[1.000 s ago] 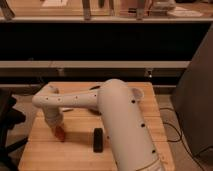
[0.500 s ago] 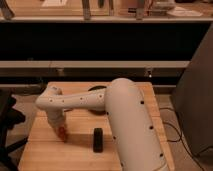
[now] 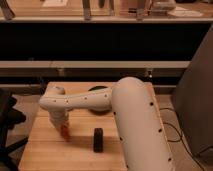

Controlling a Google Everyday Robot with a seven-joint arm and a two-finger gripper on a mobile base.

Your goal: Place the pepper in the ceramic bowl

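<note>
Camera view: gripper (image 3: 63, 125) is over the left part of the worktop (image 3: 50, 156), near the left edge, about midway front to back; pepper (image 3: 65, 132) is right at its tip; cannot tell whether the claw is clamped on it or apart; ceramic bowl (image 3: 99, 89) is toward the back edge near centre, mostly hidden behind the arm (image 3: 90, 101); pepper is not in the bowl, so carry and release look still to do; black bar (image 3: 98, 140) lies around mid-table, right of the pepper; bare wood at the front-left corner; the route back-right to the bowl looks clear of the bar.
</note>
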